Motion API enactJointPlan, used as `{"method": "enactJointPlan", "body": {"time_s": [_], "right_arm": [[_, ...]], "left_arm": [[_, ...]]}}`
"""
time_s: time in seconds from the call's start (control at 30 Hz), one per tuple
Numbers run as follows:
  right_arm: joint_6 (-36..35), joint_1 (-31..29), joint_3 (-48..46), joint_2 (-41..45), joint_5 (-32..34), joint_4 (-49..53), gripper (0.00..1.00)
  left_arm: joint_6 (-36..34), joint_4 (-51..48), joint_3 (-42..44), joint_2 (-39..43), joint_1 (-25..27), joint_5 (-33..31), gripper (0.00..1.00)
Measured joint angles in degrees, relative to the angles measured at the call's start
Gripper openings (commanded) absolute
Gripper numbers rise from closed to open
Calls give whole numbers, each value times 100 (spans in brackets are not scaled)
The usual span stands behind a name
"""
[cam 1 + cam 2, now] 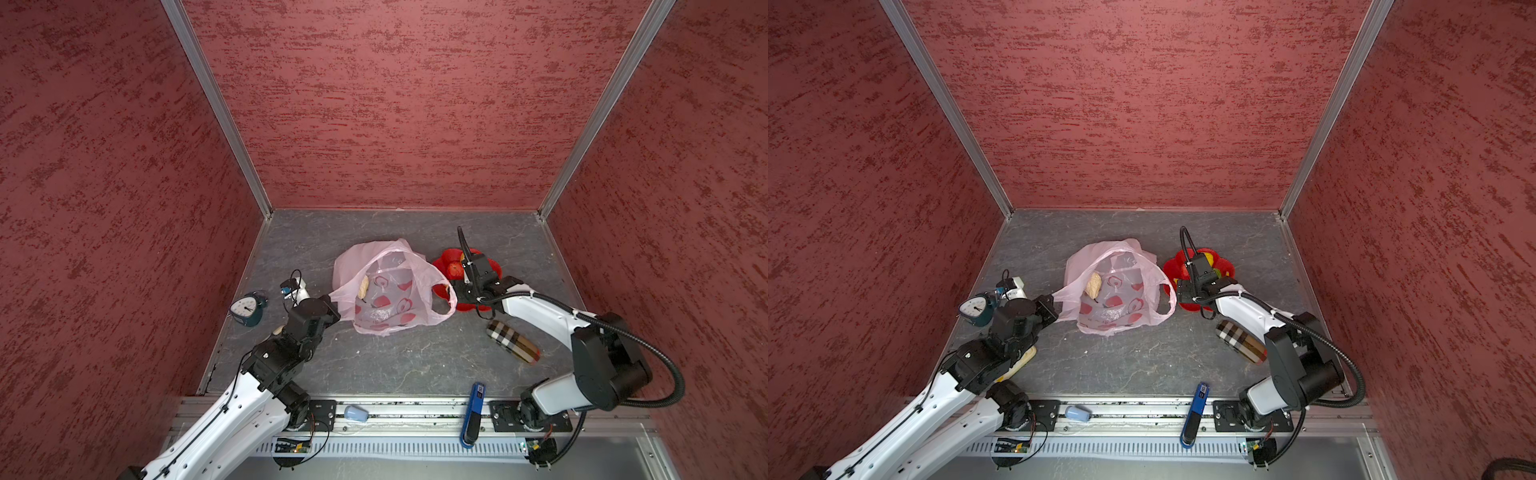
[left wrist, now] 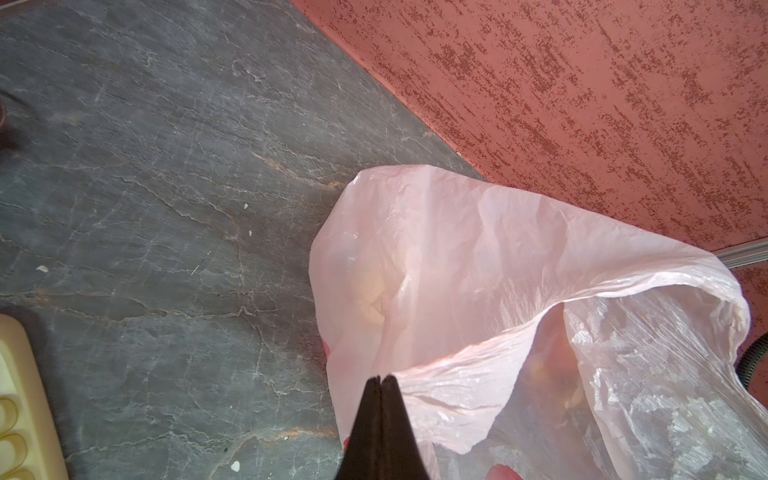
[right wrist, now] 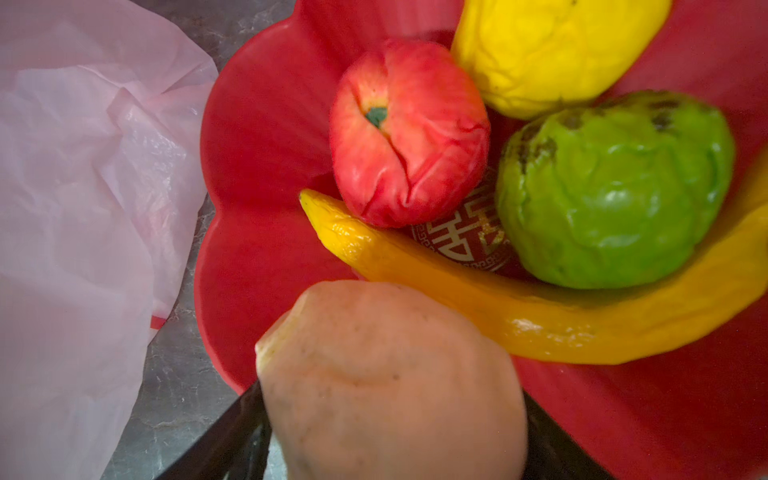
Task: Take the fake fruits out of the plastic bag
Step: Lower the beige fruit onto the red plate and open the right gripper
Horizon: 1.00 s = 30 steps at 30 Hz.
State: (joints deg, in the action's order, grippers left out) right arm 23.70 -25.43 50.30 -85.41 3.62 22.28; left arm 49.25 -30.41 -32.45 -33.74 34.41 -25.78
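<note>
Right wrist: your right claw (image 3: 390, 440) brackets a beige lumpy fruit (image 3: 386, 370), grip unclear; left claw (image 2: 380, 381) pinches the rim of the crinkled pink bag (image 2: 457, 266).

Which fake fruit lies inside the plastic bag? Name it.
The beige lumpy fruit inside the pink plastic bag. Its beige twin is in the right hand over the red dish, which holds the apple, banana, yellow fruit and green fruit.

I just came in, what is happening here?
The left pincer is shut on the edge of the plastic bag, holding it open. The right pincer is over the red dish with a beige fruit between its jaws, grip unclear. The apple, banana, yellow fruit and green fruit lie in the dish. Another beige fruit is inside the bag.
</note>
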Motion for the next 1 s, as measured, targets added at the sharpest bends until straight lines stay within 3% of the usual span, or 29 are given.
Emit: {"method": "enactJointPlan", "body": {"time_s": [1.0], "right_arm": [[-28,-4,-7,-85,28,52,87]], "left_arm": [[-2,-9,0,35,0,-7,4]]}}
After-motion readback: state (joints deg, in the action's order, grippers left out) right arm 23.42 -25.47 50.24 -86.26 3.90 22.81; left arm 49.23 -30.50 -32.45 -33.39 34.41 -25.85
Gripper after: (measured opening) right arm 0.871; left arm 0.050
